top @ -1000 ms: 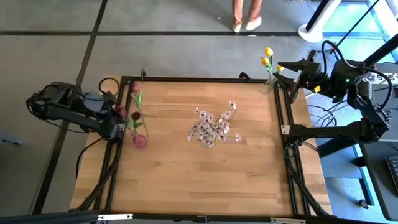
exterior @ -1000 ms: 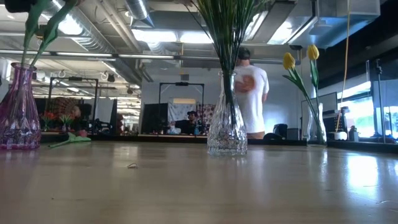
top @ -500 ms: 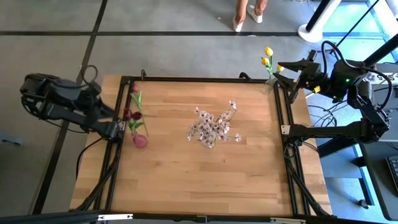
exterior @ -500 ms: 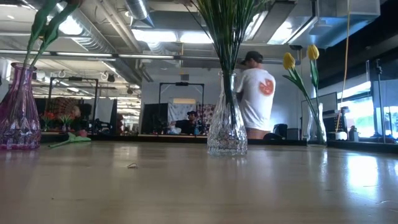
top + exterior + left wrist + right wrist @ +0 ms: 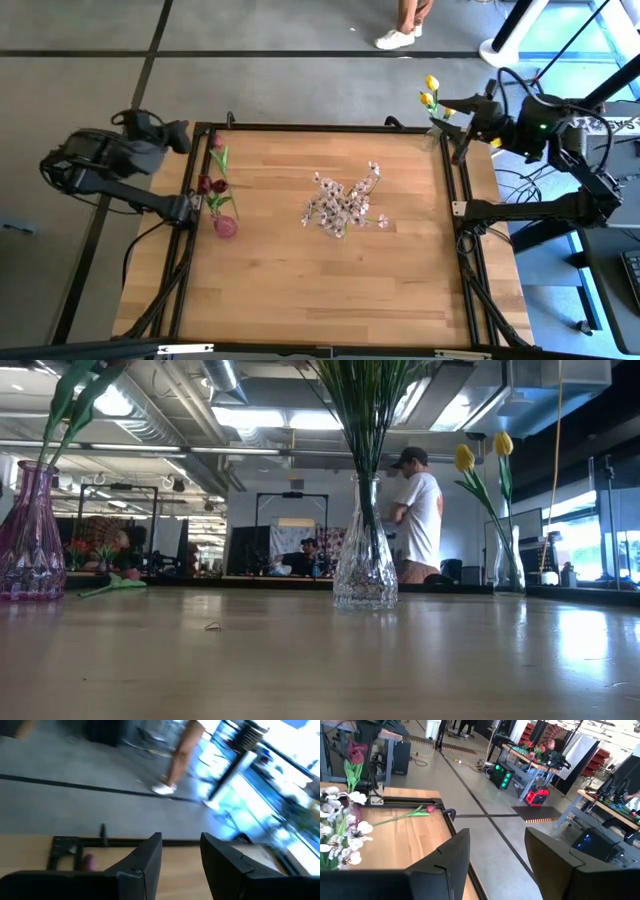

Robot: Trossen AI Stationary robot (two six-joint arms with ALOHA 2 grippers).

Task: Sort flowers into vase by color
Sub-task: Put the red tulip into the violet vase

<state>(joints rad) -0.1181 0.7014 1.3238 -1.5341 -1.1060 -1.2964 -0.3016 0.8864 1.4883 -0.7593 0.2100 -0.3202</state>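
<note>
Flowers (image 5: pixel 340 205) stand sorted by color.

Dark red tulips (image 5: pixel 212 185) in pink vase (image 5: pixel 225 226), white sprays (image 5: pixel 340 205) mid-table, yellow tulips (image 5: pixel 429 92) far corner

Glossy wooden table (image 5: pixel 300 280), faceted clear glass vase (image 5: pixel 365 565)

Right gripper (image 5: pixel 492 855) parted, white blossoms (image 5: pixel 342 837), perhaps a fallen tulip (image 5: pixel 402 816)
</note>
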